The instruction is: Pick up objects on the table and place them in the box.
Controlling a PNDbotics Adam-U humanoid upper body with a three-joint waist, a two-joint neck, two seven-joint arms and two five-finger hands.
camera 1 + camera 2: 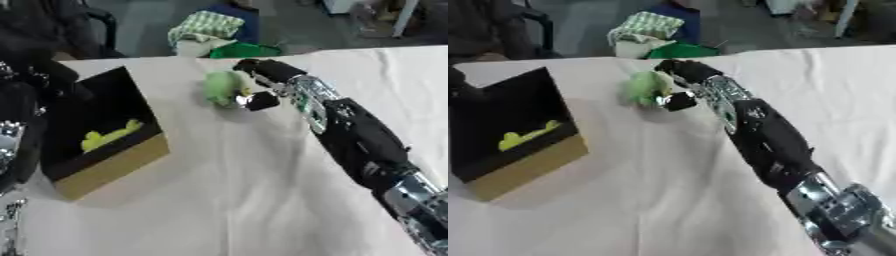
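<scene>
A pale green rounded object [222, 87] lies on the white table near its far edge. My right hand [265, 71] reaches in from the lower right and has its open fingers beside the object's right side, with the thumb [261, 101] just below them. At the left stands the open box [109, 167], with tan sides and a black inside. A yellow-green thing [108, 135] lies in it. My left arm runs up the left edge, and its hand [45, 76] is a dark blur at the box's far corner.
The white cloth-covered table [227, 200] stretches between the box and my right arm. Past the far edge are a green-and-white checked cloth [206, 25], a green item [245, 50] and a dark chair [83, 25].
</scene>
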